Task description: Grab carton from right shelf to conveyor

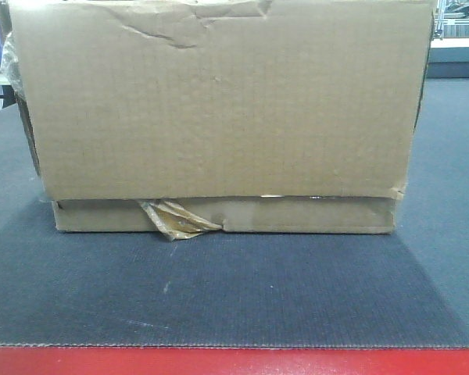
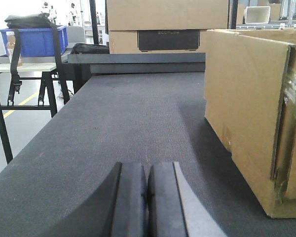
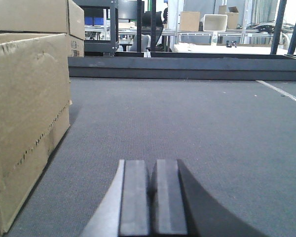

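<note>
"ECOFLOW" on far black unit (image 2: 168, 38)

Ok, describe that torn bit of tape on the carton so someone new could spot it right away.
Start at the dark grey belt and the big brown carton resting on it. Along its bottom edge, left of centre, hangs the tape scrap: crumpled, glossy and tan, the only loose piece on that flat face.

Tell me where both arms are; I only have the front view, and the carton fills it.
Observer: The left gripper sits low over the belt, left of the carton, not touching it.
Operator: Report its fingers.
Observer: Pressed together, holding nothing.
Operator: Now the right arm.
Observer: The right gripper is on the carton's other side, also clear of it, fingers shut and empty.
</note>
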Controlling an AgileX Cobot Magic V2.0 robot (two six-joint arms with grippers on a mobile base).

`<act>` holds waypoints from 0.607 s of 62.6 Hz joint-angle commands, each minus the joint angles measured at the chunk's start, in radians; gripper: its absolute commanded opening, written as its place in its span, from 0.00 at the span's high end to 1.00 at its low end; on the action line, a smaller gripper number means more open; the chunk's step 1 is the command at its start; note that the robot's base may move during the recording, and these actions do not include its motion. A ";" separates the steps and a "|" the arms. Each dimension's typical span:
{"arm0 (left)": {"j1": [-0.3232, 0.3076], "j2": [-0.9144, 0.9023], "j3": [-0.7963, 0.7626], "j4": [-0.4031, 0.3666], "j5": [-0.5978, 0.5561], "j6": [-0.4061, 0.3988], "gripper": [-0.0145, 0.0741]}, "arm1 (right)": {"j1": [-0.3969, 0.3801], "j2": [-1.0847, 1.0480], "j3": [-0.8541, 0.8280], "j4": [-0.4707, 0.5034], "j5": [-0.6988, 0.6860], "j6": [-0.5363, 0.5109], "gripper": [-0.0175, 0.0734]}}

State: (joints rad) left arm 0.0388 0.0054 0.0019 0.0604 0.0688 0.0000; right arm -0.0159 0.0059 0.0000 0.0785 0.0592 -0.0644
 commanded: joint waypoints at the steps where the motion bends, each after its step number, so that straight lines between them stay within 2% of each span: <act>1: -0.004 -0.005 -0.002 -0.004 -0.015 0.000 0.83 | -0.004 -0.006 0.000 0.009 -0.031 -0.007 0.89; 38: -0.004 -0.005 -0.002 -0.004 -0.015 0.000 0.83 | -0.004 -0.006 0.000 0.009 -0.031 -0.007 0.89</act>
State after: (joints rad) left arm 0.0388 0.0054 0.0019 0.0604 0.0688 0.0000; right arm -0.0159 0.0042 0.0000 0.0801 0.0569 -0.0644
